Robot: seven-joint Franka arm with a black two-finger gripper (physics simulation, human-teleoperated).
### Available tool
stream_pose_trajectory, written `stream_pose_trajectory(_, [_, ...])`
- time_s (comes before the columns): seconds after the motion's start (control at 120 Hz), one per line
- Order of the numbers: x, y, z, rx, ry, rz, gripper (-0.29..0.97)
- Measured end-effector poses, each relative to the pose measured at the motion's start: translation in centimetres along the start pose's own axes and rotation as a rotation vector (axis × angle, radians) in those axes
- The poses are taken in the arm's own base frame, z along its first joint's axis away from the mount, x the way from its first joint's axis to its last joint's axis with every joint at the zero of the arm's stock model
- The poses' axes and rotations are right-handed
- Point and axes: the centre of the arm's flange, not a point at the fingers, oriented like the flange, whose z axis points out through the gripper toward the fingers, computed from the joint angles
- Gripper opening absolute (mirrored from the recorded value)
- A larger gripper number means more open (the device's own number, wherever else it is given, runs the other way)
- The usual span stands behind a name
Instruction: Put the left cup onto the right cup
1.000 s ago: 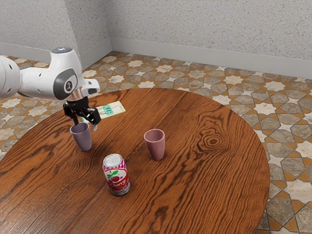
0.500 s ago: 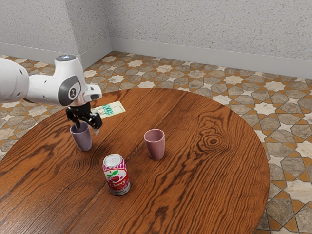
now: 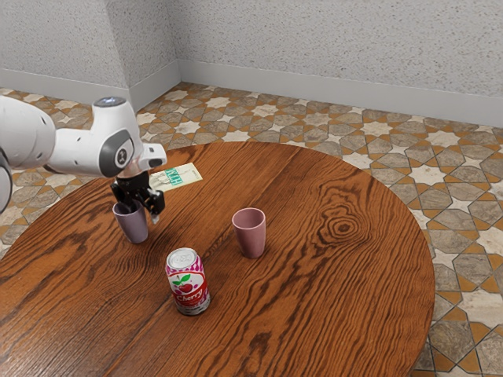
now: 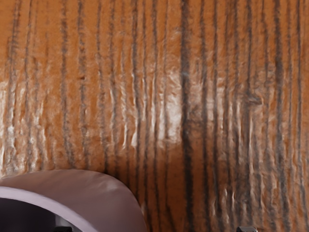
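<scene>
Closest to the front stands a red cherry drink can (image 3: 187,281), upright on the round brown wooden worktop (image 3: 330,298). A bit farther back are two cups, well apart from each other. The right cup (image 3: 249,232) is pink. It stands upright by itself, toward the middle of the worktop, with its mouth facing up. The left cup (image 3: 131,222) is purple and stands upright on the worktop, toward the exterior view's left.

The white arm (image 3: 75,149) comes in from that side and reaches down to the left cup. The black fingers (image 3: 151,201) are low at the cup's rim and are spread open. In the wrist view the cup's rim (image 4: 72,193) sits just under the hand, with bare wood (image 4: 193,96) beside it. One side of the cup is between the fingers, but they are not squeezing it.

Behind the left cup a small green and white card (image 3: 176,177) lies flat near the worktop's edge. Farther back is a floor (image 3: 377,133) with star tiles, then a gray speckled wall (image 3: 354,39).
</scene>
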Motion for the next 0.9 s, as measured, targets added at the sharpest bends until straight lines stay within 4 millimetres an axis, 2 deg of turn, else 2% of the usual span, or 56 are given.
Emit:
stream_pose_trajectory(0.408, [0.1, 0.1, 0.4, -0.002, 0.004, 0.003, -0.01])
stream_pose_trajectory(0.667, [0.1, 0.2, -0.1, 0.001, 0.010, 0.006, -0.08])
stream_pose_trajectory(0.767, [0.3, 0.7, -1.2, 0.001, 0.024, 0.014, -0.09])
stream_pose_trajectory(0.9, [1.6, 2.1, -3.4, -0.003, 0.046, 0.037, -0.10])
